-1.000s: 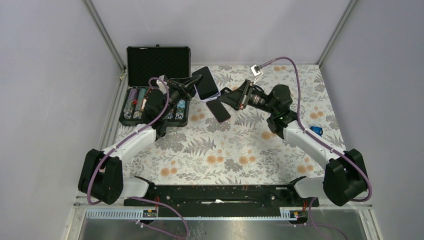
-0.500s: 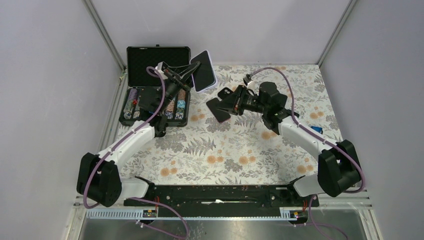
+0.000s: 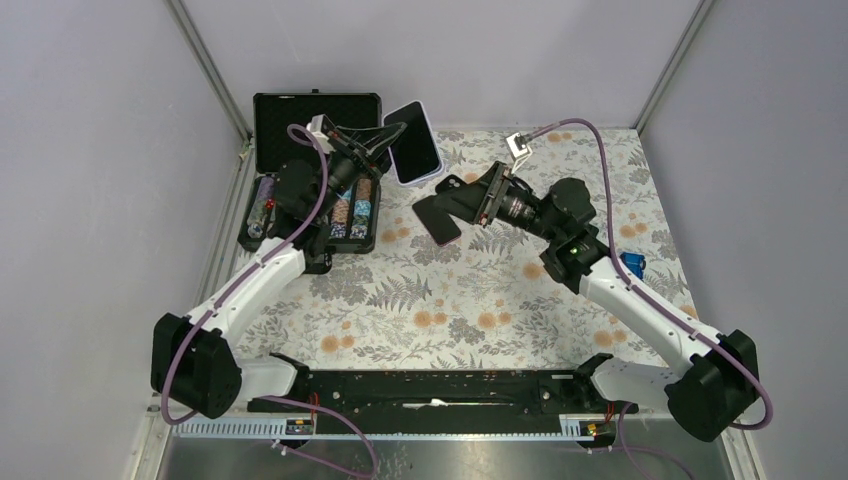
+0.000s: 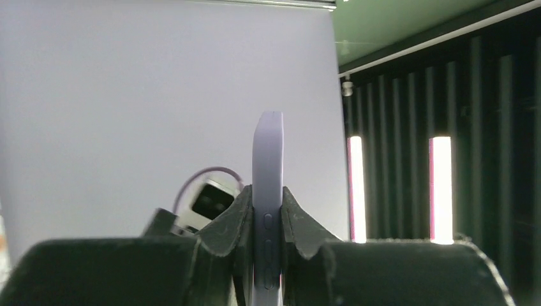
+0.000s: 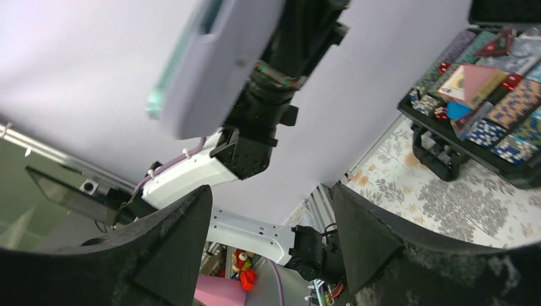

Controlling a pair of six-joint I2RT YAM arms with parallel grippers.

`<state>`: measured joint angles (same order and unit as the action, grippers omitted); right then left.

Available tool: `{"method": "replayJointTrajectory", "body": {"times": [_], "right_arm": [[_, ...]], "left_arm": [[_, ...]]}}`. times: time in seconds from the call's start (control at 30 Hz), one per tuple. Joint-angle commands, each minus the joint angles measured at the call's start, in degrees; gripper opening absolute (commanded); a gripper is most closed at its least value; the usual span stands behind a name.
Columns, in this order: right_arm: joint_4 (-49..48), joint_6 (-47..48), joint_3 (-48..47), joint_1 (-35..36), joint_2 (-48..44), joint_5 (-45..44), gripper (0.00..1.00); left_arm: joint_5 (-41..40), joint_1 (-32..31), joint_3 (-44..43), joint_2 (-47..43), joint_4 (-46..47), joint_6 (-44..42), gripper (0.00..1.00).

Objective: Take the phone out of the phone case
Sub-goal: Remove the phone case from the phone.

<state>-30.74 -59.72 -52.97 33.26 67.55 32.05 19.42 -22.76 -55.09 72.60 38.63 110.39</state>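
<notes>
Right gripper (image 3: 458, 198) has let go — phone (image 3: 437, 219) still in its case; left gripper (image 3: 391, 135) clamps phone case (image 3: 415, 143)

Left arm (image 3: 255, 285) raised, left gripper (image 3: 393, 136) clamped on the phone case (image 3: 416, 145); right arm (image 3: 630, 295) extended inward, right gripper (image 3: 447, 200) with jaws spread.

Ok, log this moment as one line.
left gripper: shut on phone case, raised | right gripper: open, empty | phone: still in case

light: even, soft | shadows: faint | wrist views: near parts blurred
</notes>
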Motion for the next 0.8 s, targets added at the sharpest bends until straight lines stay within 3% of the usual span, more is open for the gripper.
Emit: {"method": "replayJointTrajectory", "body": {"times": [0.0, 0.1, 0.2, 0.33, 0.43, 0.6, 0.77], "right_arm": [[-8.4, 3.1, 0.0, 1.9, -0.8, -2.1, 0.79], [-11.3, 2.7, 0.1, 1.9, -2.1, -1.6, 0.84], [-8.0, 3.6, -0.8, 1.9, -3.3, -2.9, 0.87], [1.8, 6.6, -5.1, 1.9, -3.2, -4.7, 0.9], [6.7, 9.0, -7.7, 1.5, -3.2, -7.4, 1.0], [16.7, 11.5, -18.6, 0.3, 0.9, -3.5, 0.99], [16.6, 5.5, -22.5, -1.5, 5.1, 2.3, 0.81]], "left_arm": [[2.1, 0.3, -6.6, -2.8, -5.2, -12.3, 0.0], [4.7, 0.6, -8.9, -4.0, -11.7, -19.7, 0.0], [7.7, 0.9, -9.6, -5.0, -14.5, -23.0, 0.0], [11.4, 1.0, -8.6, -5.2, -10.7, -21.8, 0.0], [15.1, 1.1, -8.7, -4.5, -8.3, -20.9, 0.0], [17.0, 1.1, -8.4, -5.7, -11.2, -23.7, 0.0], [20.6, 1.1, -9.2, -5.7, -10.4, -24.9, 0.0]]}}
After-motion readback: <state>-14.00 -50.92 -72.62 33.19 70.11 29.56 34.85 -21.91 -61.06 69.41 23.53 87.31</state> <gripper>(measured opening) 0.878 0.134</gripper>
